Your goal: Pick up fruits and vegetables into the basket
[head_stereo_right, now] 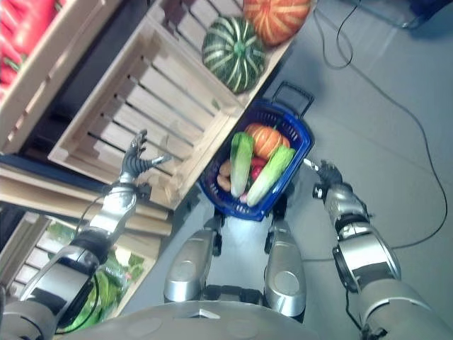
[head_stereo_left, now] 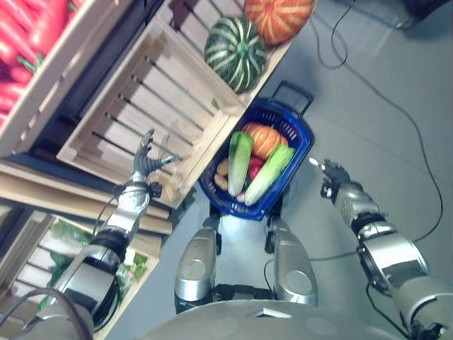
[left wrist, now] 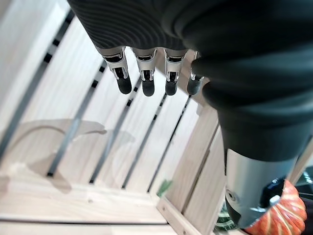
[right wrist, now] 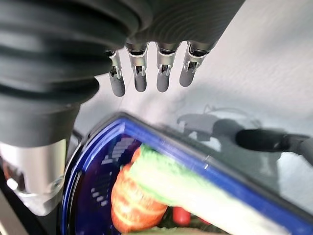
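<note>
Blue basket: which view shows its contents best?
Left eye view: the whole basket from above, greens and orange pumpkin inside. Right eye view matches it. Right wrist view shows one rim section close up; left wrist view, none of it.

A smooth grey floor (head_stereo_left: 382, 85) lies beside pale slatted wooden crates (head_stereo_left: 152, 106) stacked as a stepped display stand; a lower shelf (head_stereo_left: 42, 188) sits beneath them.

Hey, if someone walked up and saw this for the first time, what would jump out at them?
Probably the blue plastic basket on the grey floor, already packed with two pale green cabbages and a small orange pumpkin. Just above it, a striped dark green squash and a big orange pumpkin sit in a slatted wooden crate. The left hand hovers open over the crate; the right hand hangs open beside the basket.
</note>
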You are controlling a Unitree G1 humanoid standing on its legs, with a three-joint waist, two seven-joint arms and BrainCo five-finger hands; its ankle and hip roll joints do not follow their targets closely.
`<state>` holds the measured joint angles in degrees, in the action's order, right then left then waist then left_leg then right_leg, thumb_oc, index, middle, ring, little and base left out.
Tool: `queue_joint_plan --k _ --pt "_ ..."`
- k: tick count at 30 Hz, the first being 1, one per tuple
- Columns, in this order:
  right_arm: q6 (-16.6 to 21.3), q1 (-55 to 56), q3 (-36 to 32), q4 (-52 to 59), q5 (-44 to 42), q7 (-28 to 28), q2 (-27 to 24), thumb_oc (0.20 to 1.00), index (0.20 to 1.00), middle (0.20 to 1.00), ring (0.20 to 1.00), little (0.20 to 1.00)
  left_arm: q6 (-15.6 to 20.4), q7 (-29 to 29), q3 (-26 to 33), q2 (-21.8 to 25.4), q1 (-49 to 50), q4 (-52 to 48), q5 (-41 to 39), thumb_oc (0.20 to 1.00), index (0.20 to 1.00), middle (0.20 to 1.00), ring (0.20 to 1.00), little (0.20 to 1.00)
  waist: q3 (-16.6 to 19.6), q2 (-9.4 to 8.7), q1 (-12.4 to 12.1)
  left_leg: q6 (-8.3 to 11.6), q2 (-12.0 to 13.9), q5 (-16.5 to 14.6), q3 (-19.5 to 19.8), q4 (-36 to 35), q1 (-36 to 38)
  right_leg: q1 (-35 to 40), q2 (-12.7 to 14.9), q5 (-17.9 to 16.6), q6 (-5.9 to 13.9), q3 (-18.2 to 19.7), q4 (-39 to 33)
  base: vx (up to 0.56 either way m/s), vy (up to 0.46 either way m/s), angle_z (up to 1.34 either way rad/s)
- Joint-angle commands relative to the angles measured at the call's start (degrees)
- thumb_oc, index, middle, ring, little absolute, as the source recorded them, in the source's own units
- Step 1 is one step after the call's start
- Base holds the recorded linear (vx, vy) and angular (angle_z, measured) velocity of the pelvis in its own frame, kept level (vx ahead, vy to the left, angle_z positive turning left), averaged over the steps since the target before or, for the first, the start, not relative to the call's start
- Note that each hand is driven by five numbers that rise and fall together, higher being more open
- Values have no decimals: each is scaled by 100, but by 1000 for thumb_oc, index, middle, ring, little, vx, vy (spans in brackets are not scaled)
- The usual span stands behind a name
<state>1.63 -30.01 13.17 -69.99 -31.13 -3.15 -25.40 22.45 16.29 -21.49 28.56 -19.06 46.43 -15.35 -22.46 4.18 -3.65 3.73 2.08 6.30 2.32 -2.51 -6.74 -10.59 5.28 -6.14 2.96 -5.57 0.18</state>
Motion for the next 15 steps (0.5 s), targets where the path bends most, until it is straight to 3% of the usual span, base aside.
queue_joint_plan --k 1,5,8,15 --pt "232 522 -104 -141 371 132 6 1000 1000 1000 1000 1000 85 -214 278 -76 223 520 501 1000 1000 1000 1000 1000 646 -223 130 -76 -287 -494 -70 292 -81 417 31 546 201 -152 270 263 22 -6" --pt "263 1159 -292 -252 804 256 57 1000 1000 1000 1000 1000 144 -452 395 -190 681 887 810 1000 1000 1000 1000 1000 995 -254 154 -84 -239 -559 -120 239 226 702 25 569 234 -124 200 212 8 -7" --pt "145 1591 -357 -335 1183 226 244 1000 1000 1000 1000 1000 3 -784 453 -362 1047 1252 1082 1000 1000 1000 1000 1000 1330 -289 184 -87 -185 -603 -146 102 566 995 11 572 280 -115 71 183 -1 -14" --pt "100 1996 -360 -489 1659 331 482 1000 1000 1000 1000 1000 -378 -1732 431 -694 1510 2177 1337 1000 1000 1000 1000 1000 1641 -363 250 -35 -76 -609 -249 -171 956 1359 45 444 411 -120 -295 58 9 -5"
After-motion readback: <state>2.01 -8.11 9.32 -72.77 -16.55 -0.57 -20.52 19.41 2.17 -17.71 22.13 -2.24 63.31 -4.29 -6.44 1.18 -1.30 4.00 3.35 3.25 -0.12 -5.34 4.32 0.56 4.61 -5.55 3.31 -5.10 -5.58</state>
